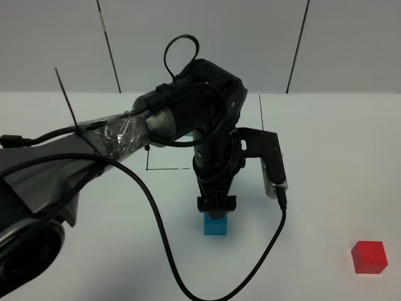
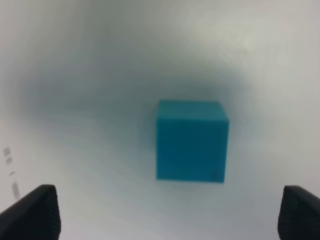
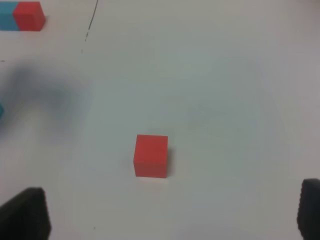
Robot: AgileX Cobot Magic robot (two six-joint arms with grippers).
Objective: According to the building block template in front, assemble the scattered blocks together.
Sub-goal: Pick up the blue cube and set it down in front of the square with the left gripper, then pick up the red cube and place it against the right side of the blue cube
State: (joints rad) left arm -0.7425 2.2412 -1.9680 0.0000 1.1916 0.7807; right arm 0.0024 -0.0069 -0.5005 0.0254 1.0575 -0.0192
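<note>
The left gripper [image 2: 167,214] hangs with its jaws spread wide and nothing held, poised over the cyan cube [image 2: 191,142], which sits flat on the white bench [image 1: 332,150] near the middle. The right gripper [image 3: 165,212] is likewise spread and empty, looking down on the red cube [image 3: 150,155], well apart from the cyan one. The template [image 3: 22,16] lies farther back. This looks like the first pick. The left gripper must descend squarely around the cyan cube, then close.

building block template [image 3: 22,16] partly off-frame
</note>
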